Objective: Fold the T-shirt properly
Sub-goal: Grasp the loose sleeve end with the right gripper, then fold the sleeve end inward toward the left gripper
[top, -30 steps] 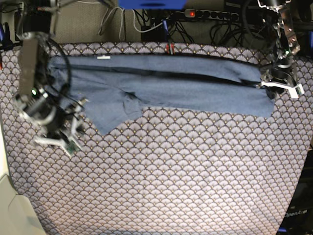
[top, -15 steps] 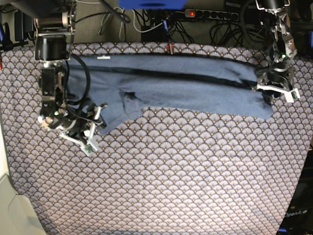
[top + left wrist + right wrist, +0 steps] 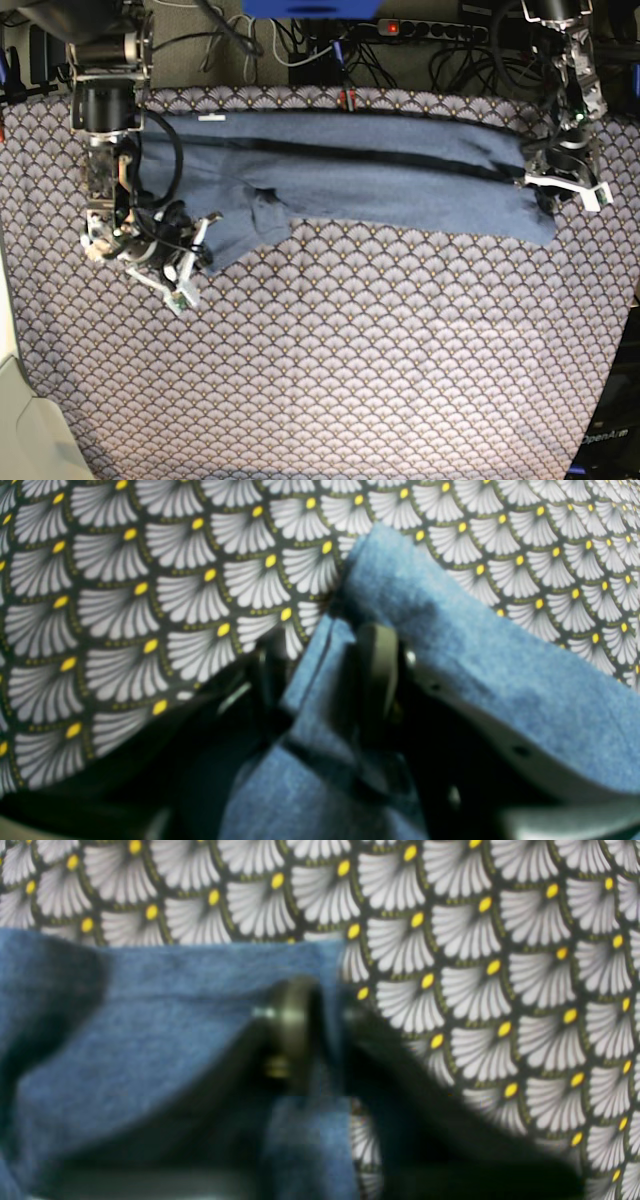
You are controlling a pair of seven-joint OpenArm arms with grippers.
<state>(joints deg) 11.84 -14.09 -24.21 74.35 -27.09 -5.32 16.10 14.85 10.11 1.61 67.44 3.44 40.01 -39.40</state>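
The slate-blue T-shirt [image 3: 380, 175] lies folded into a long band across the far half of the table, with its white neck tag [image 3: 212, 117] at the far left. A sleeve flap [image 3: 235, 235] hangs toward the front left. My right gripper [image 3: 190, 258] is at that flap's tip. In the right wrist view it [image 3: 322, 1032] is closing on the cloth's edge [image 3: 175, 1040]. My left gripper [image 3: 553, 190] is at the band's right end. In the left wrist view it [image 3: 325, 675] is part open around a fold of blue cloth [image 3: 475, 655].
The scallop-patterned tablecloth [image 3: 350, 360] covers the table. A power strip [image 3: 430, 30] and cables lie behind the far edge. A pale surface [image 3: 20, 420] stands at the front left corner. Dark gear [image 3: 610, 440] stands at the front right.
My right gripper has come down to the sleeve flap's tip and is closing on it. My left gripper has stayed at the band's right end.
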